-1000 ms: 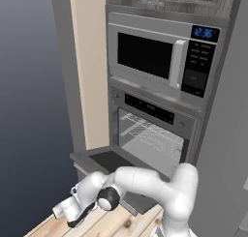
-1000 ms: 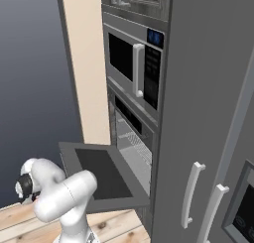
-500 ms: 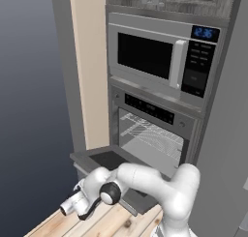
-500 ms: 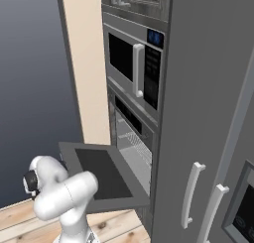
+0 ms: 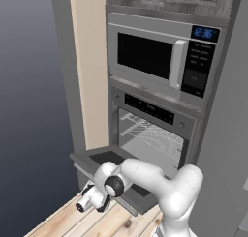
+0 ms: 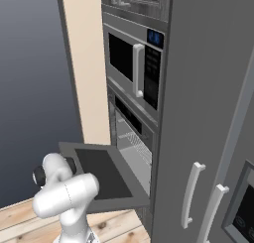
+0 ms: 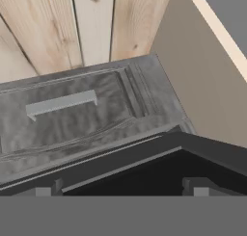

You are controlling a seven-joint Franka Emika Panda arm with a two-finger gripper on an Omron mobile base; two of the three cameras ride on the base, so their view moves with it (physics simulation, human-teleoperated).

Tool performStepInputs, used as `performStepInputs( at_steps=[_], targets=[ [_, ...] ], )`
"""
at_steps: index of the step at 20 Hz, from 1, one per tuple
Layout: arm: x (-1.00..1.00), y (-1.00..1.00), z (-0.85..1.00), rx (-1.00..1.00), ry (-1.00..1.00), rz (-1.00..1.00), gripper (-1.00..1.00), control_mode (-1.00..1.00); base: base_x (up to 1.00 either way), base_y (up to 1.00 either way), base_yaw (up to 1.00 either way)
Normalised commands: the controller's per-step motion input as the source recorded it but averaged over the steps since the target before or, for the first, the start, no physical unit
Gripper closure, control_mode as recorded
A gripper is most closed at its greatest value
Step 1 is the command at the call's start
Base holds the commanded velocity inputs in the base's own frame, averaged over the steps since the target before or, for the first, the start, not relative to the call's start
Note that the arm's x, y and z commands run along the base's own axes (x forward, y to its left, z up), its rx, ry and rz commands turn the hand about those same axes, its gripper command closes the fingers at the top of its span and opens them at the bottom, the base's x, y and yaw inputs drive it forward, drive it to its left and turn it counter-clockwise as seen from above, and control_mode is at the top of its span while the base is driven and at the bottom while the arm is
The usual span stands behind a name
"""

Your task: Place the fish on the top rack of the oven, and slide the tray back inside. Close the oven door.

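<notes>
The oven [image 5: 154, 116] stands with its oven door [image 5: 103, 158] folded down flat; the door [image 6: 101, 170] also shows from the right. Inside, the top rack [image 5: 145, 128], a silver wire grid, sits within the cavity, and so it appears from the right side [image 6: 133, 138]. My gripper [image 5: 88, 202] hangs low at the door's front left corner, below its bar handle [image 5: 123, 202]. In the hand view the gripper [image 7: 120, 191] is open, its fingertips [image 7: 44, 191] wide apart with nothing between them, just behind a dark door edge [image 7: 183, 153]. The fish is out of view.
A microwave [image 5: 160, 57] with a blue clock sits above the oven. Below the hand lie a wooden floor [image 7: 58, 28] and a grey panel with a short bar handle [image 7: 60, 102]. A tall grey cabinet with white handles [image 6: 191, 192] stands right of the oven.
The hand has shifted slightly right and up, closer to the open door's front edge. The oven, door and rack have not moved.
</notes>
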Motion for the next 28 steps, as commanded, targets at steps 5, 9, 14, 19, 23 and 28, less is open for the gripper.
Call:
performStepInputs(
  at_steps=[5, 9, 14, 19, 23, 28],
  targets=[
    [0.00, -0.55, 0.05, -0.05, -0.38, -0.05, -1.00, -1.00, 0.00, 0.00, 0.00],
    [0.00, -0.65, 0.96, -0.05, -0.52, -0.16, -1.00, -1.00, 0.00, 0.00, 0.00],
    [0.00, -0.75, 1.00, -0.07, -0.42, -0.20, -1.00, -1.00, 0.00, 0.00, 0.00],
    [0.16, -1.00, 1.00, -0.02, -0.24, -0.20, -1.00, -1.00, 0.00, 0.00, 0.00],
    [0.24, -1.00, 0.93, 0.00, -0.15, -0.16, -1.00, -1.00, 0.00, 0.00, 0.00],
    [0.37, -1.00, 1.00, 0.00, -0.12, -0.14, -1.00, -1.00, 0.00, 0.00, 0.00]
  ],
)
